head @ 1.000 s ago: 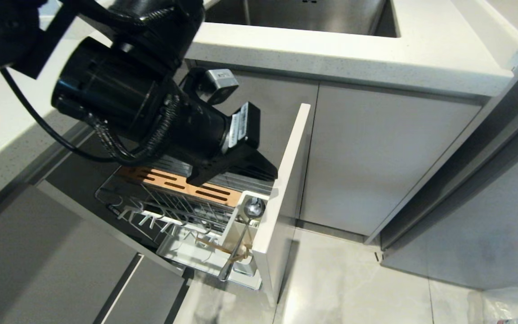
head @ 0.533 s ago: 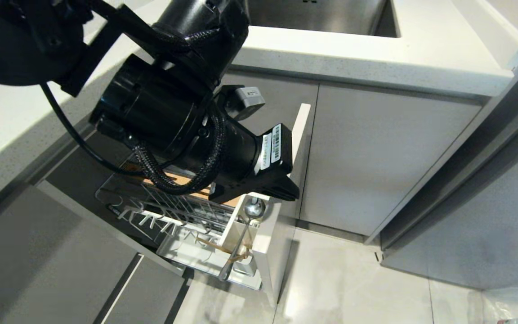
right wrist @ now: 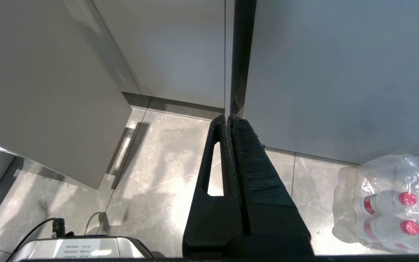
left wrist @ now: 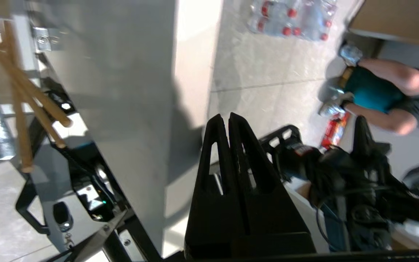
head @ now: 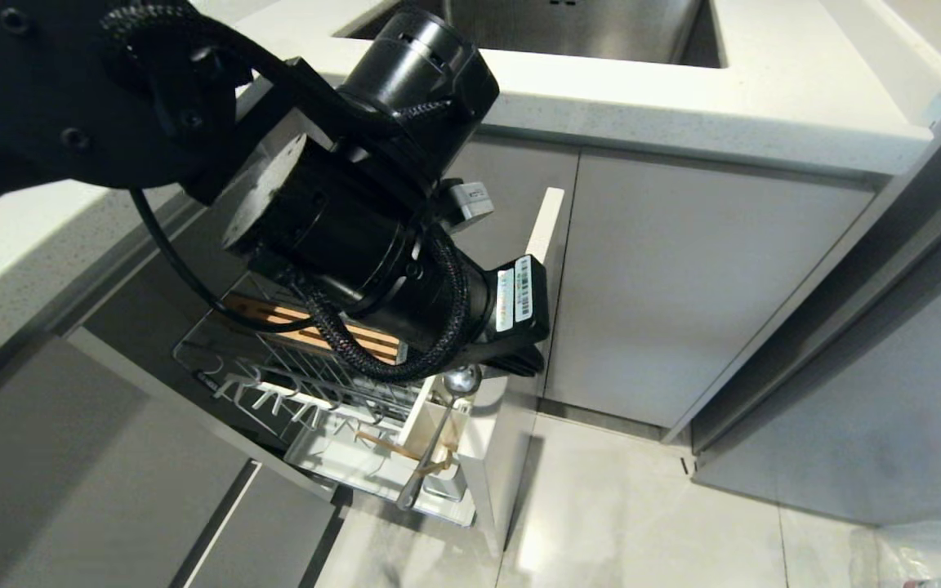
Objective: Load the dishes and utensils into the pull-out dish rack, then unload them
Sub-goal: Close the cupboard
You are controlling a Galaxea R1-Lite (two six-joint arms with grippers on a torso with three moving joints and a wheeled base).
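I've got the pull-out dish rack [head: 307,384] drawn out of the cabinet run below the white countertop [head: 683,98], its tall pale grey front panel [head: 511,408] standing edge-on toward me — open like this so the basket can be reached from above. The chrome wire basket with its slotted orange-wood strip [head: 307,327] holds no bowl that I can see; the cream bowl is not in any view. The utensils are loaded: the metal spoon [head: 438,425] leans in the white utensil cup [head: 430,416] at the front end, round bowl up, and the wooden chopsticks [left wrist: 24,98] lean crossed beside it, handles tilted so they rest on the cup's rim. My left gripper [left wrist: 229,120] hangs over the top edge of the front panel, fingers pressed together with nothing between them — I judge it's lined up to push or hook the panel, not to pick. The right gripper [right wrist: 229,120] is parked low, held roughly level, pinched closed and empty, beside a pack of water bottles [right wrist: 387,200].
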